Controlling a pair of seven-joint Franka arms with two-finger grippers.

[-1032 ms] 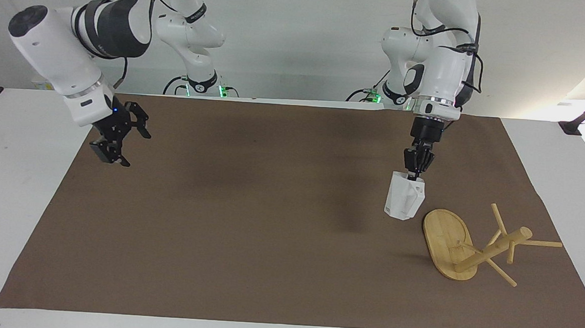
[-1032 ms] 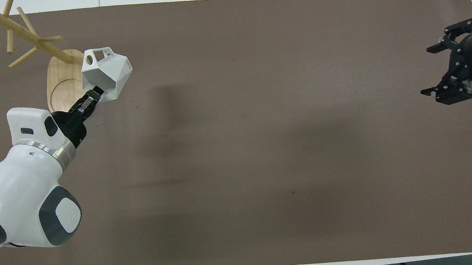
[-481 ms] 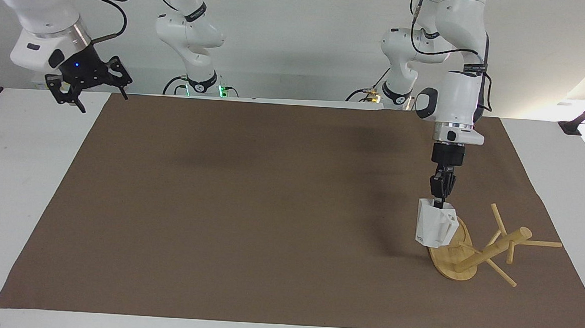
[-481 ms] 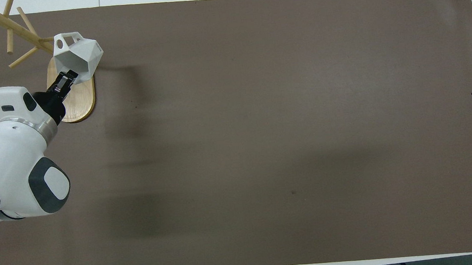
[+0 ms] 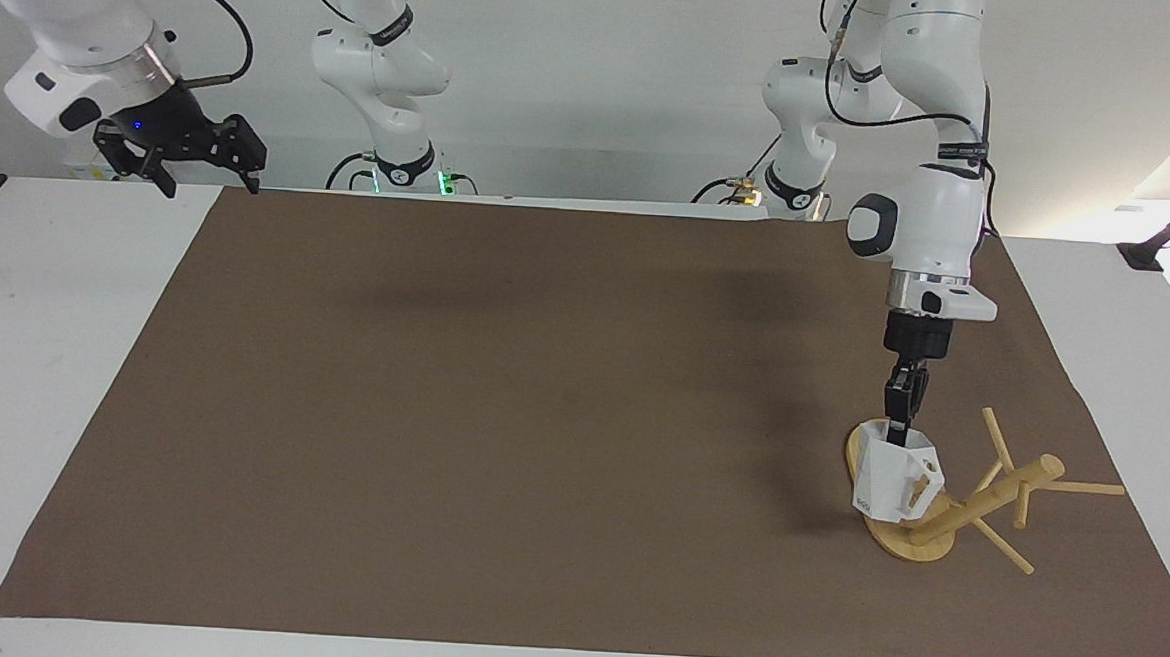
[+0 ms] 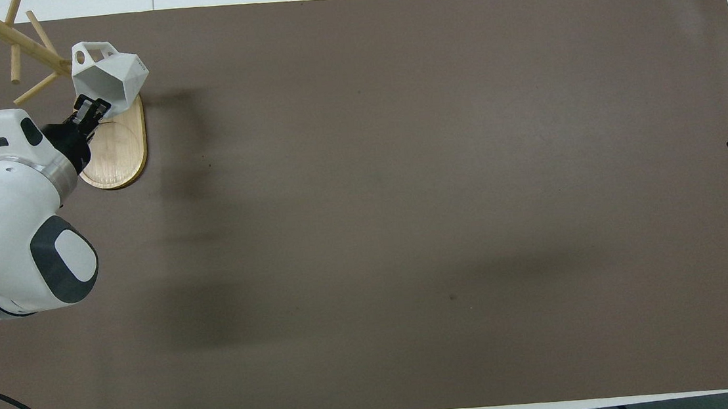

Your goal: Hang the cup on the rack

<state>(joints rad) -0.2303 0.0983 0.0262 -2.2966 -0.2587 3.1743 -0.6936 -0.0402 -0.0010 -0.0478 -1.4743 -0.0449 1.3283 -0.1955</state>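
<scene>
Facing view: the left gripper (image 5: 902, 423) is clamped on the rim of the small white faceted plastic cup (image 5: 894, 481), holding it over the oval base of the light bamboo mug rack (image 5: 939, 507). The cup hangs mouth up, its handle toward the rack's post. The right gripper (image 5: 176, 152) waits with fingers spread over the table edge (image 5: 67, 271).

Overhead view: the left gripper (image 6: 87, 112) pinches the cup (image 6: 110, 76) rim; the handle hole sits beside a peg. The rack (image 6: 110, 144) stands at the left arm's end of the brown mat (image 6: 403, 194).

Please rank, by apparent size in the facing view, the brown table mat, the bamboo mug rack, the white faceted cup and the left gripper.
1. Brown table mat, by far the largest.
2. Light bamboo mug rack.
3. White faceted plastic cup, held over the rack's base.
4. Left gripper, shut on the cup's rim, narrowest.
</scene>
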